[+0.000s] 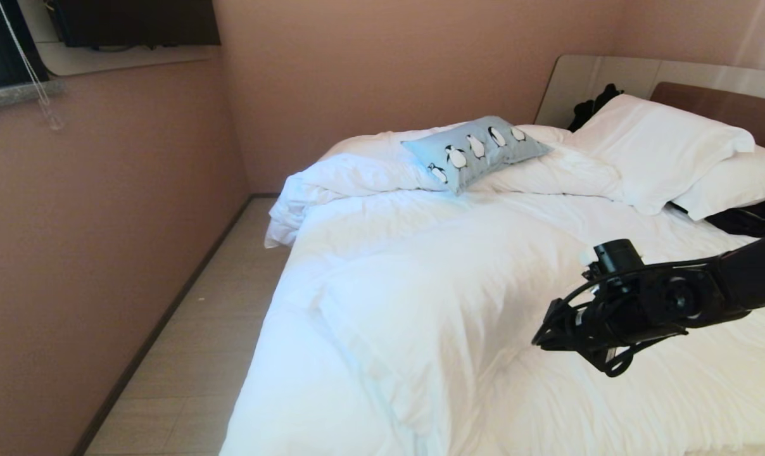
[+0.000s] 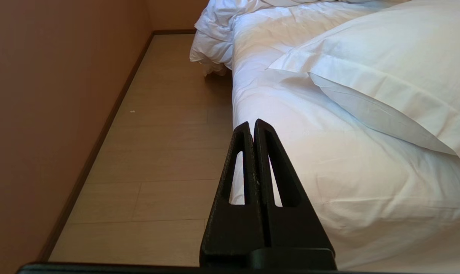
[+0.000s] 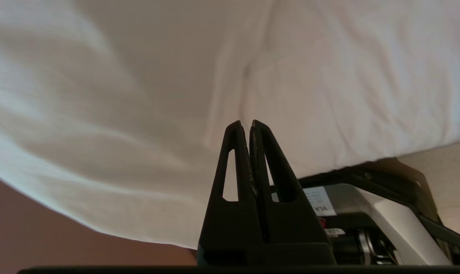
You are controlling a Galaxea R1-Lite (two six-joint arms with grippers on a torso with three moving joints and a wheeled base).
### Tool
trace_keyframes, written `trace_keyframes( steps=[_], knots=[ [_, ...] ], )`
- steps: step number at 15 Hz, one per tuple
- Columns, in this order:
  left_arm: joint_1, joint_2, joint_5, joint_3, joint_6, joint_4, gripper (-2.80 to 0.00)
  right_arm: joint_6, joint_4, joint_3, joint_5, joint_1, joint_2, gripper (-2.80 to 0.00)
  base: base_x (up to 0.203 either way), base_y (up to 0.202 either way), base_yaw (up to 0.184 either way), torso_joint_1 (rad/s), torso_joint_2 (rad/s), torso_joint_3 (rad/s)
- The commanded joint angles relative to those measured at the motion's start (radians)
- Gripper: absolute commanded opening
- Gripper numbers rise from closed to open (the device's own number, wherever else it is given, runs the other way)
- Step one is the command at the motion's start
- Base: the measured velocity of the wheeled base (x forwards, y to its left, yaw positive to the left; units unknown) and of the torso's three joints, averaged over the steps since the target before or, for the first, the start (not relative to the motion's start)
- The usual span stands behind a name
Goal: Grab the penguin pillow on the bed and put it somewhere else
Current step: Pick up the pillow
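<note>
1. The opening reach is judged to be in hand: the right gripper [image 1: 544, 339] is being held above the near part of the bed [image 1: 420, 304], its fingers pressed together with nothing between them.
2. The penguin pillow [image 1: 476, 151] is lying on the rumpled duvet [image 1: 382, 183] at the far side, well apart from that gripper and not yet touched.
3. The left gripper [image 2: 253, 127] is being kept parked beside the bed's edge, likewise closed and empty.
4. Next, a long reach toward the pillow is being called for, with the fingers parted before contact.
</note>
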Motion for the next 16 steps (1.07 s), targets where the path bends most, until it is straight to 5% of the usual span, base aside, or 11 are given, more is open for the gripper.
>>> trace_keyframes(
  steps=[1, 7, 8, 16],
  knots=[
    [0.0, 0.0, 0.001, 0.001, 0.0, 0.0, -2.8, 0.0, -0.381, 0.058, -0.001, -0.029, 0.03, -2.8, 0.0, 0.0, 0.0, 0.0, 0.0, 0.0],
    [0.0, 0.001, 0.001, 0.001, 0.0, 0.0, -2.8, -0.007, -0.388, 0.008, -0.015, -0.101, 0.181, -2.8, 0.0, 0.0, 0.0, 0.0, 0.0, 0.0],
    [0.0, 0.0, 0.001, 0.002, 0.0, 0.0, -2.8, -0.008, -0.389, 0.005, -0.017, -0.101, 0.191, 0.0, 0.0, 0.0, 0.0, 0.0, 0.0, 0.0],
    [0.0, 0.001, 0.001, 0.001, 0.0, 0.0, -2.8, -0.041, -0.388, -0.07, -0.205, -0.094, 0.309, 0.0, 0.0, 0.0, 0.0, 0.0, 0.0, 0.0]
  ],
)
